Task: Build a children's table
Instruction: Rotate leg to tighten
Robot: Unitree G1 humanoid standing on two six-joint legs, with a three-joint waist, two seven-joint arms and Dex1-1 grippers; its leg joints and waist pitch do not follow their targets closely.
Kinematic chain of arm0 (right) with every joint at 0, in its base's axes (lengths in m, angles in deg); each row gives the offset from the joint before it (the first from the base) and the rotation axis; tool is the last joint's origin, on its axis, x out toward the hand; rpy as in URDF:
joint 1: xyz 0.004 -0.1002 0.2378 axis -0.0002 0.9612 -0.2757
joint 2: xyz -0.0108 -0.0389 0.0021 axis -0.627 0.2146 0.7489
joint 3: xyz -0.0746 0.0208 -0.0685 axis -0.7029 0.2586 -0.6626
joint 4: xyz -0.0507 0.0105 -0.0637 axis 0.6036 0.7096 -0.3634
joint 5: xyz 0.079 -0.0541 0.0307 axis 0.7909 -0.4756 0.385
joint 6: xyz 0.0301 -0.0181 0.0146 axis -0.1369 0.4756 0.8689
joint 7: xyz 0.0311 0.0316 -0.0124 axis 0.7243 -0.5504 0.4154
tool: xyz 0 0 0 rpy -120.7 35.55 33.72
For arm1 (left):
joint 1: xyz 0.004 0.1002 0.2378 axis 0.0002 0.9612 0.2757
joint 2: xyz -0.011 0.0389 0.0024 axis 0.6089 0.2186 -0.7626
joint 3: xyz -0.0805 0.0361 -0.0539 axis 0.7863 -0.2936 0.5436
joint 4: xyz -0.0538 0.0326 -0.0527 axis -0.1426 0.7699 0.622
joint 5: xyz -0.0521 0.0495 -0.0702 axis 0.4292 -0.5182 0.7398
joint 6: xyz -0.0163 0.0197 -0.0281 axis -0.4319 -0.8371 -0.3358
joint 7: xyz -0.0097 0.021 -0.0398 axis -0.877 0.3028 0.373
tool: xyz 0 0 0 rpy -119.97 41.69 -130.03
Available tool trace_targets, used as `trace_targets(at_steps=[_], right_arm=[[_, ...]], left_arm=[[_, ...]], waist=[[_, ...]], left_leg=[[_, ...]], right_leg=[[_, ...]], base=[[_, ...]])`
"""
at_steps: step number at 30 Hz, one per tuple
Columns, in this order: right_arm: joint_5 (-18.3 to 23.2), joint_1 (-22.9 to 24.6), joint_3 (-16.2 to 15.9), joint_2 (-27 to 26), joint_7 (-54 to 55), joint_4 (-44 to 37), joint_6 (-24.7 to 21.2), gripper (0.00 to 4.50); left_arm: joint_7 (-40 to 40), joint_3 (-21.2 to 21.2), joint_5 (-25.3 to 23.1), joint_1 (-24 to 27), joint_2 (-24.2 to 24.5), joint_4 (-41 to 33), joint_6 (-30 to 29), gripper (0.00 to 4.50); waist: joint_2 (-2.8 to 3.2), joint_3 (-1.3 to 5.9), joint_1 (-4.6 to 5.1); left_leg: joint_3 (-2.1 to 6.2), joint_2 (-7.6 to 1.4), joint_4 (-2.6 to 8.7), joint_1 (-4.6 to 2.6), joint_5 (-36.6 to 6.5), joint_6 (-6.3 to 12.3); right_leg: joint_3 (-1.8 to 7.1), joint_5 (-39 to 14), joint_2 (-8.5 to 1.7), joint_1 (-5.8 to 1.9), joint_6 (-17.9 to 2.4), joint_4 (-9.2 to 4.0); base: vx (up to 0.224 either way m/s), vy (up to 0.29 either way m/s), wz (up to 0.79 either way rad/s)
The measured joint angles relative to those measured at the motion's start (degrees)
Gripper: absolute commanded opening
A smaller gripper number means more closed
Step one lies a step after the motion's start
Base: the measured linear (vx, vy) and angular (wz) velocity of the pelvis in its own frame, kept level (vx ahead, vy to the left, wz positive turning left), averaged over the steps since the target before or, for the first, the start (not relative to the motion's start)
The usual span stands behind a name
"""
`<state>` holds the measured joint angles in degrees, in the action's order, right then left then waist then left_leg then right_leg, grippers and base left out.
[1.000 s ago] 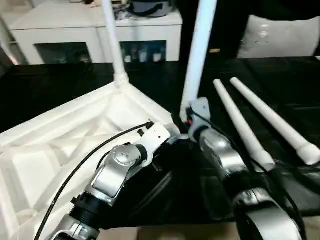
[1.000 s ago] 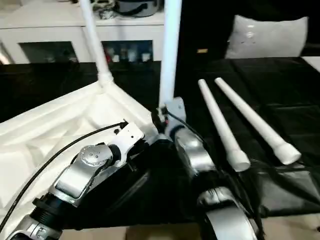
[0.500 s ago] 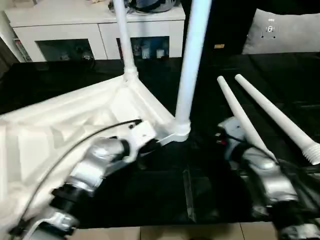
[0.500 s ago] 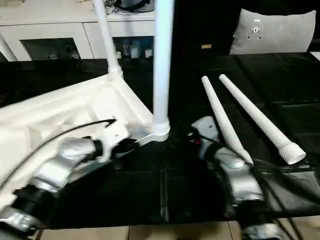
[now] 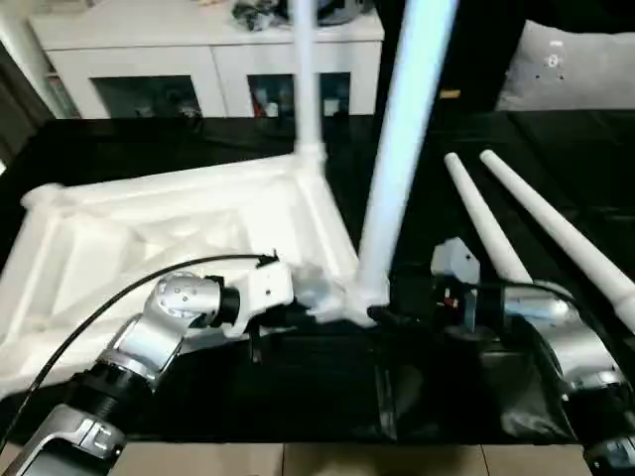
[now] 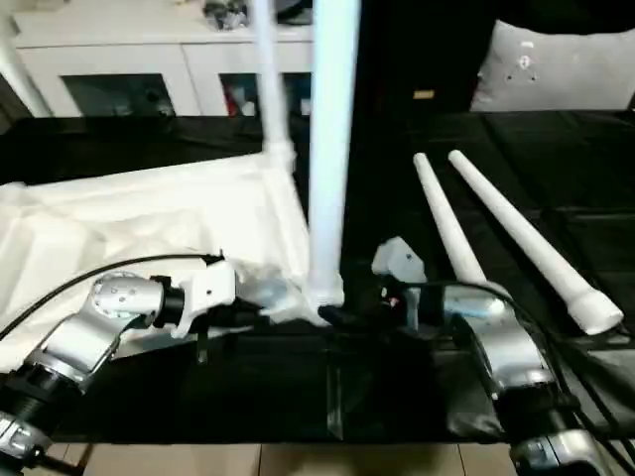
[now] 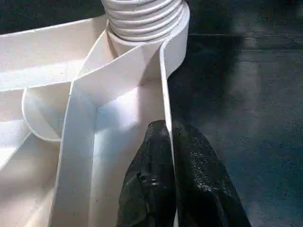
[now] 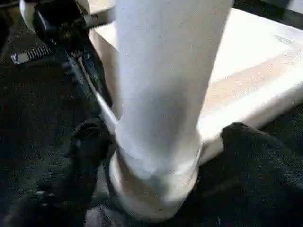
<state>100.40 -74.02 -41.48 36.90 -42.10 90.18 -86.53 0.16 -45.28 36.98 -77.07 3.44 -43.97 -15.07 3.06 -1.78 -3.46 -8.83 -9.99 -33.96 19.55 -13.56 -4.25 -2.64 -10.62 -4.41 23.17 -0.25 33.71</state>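
The left gripper point(image 7: 168, 142) pinched the rim of the white plastic table top point(image 5: 149, 228); the right gripper point(image 8: 156, 156) straddled an upright white tapered leg point(image 5: 402, 159), jaws spread.

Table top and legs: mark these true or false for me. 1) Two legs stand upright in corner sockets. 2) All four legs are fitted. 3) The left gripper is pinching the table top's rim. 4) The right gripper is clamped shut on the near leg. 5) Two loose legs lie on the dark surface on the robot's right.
1) True: the near leg and the far leg stand in sockets of the upturned table top.
2) False: only two are fitted.
3) True: the left gripper is shut on the rim wall.
4) False: the right gripper is open, its fingers on either side of the leg's base.
5) True: the loose legs lie side by side on the dark surface.
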Motion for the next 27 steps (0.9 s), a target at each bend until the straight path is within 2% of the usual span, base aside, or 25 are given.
trace_targets(at_steps=[13, 21, 25, 27], right_arm=[[1.23, -0.40, -1.14, -0.83, -4.97, 1.71, -3.29, 2.88], [1.58, -0.39, -0.86, -1.04, -5.48, 1.69, -4.67, 2.68], [1.56, 0.41, -0.14, -1.72, -4.76, 0.76, -6.15, 2.67], [0.58, 0.62, 0.60, -3.89, 0.45, 0.33, -7.96, 2.67]], left_arm=[[1.93, -0.28, 0.82, 0.38, 0.51, -0.31, 0.57, 0.00], [2.22, -0.29, 0.99, 0.43, 0.58, -0.34, 0.51, 0.00], [1.49, 0.46, 1.23, 1.36, -0.18, -2.10, -2.77, 0.00], [-2.43, 2.28, 1.35, 2.23, -2.68, -3.60, -8.69, 0.00]], waist=[[-0.17, -0.06, -0.23], [-0.16, -0.04, -0.22], [-0.17, -0.01, -0.22], [-0.17, 0.02, -0.05]], left_leg=[[-0.08, -0.01, -0.17, -0.04, 0.00, 0.00], [-0.05, -0.02, -0.20, -0.04, 0.00, -0.01], [-0.05, -0.02, -0.22, -0.06, 0.00, -0.01], [-0.07, -0.02, -0.31, -0.22, 0.01, -0.01]], right_leg=[[0.01, -0.11, -0.01, 0.02, -0.16, 0.38], [0.00, -0.11, -0.01, 0.02, -0.16, 0.40], [0.00, -0.11, -0.01, 0.00, -0.16, 0.43], [0.05, -0.10, -0.02, -0.12, -0.18, 0.49]], base=[[0.000, 0.000, 0.00], [0.000, 0.000, 0.00], [0.000, 0.000, 0.00], [0.000, 0.000, 0.00]])
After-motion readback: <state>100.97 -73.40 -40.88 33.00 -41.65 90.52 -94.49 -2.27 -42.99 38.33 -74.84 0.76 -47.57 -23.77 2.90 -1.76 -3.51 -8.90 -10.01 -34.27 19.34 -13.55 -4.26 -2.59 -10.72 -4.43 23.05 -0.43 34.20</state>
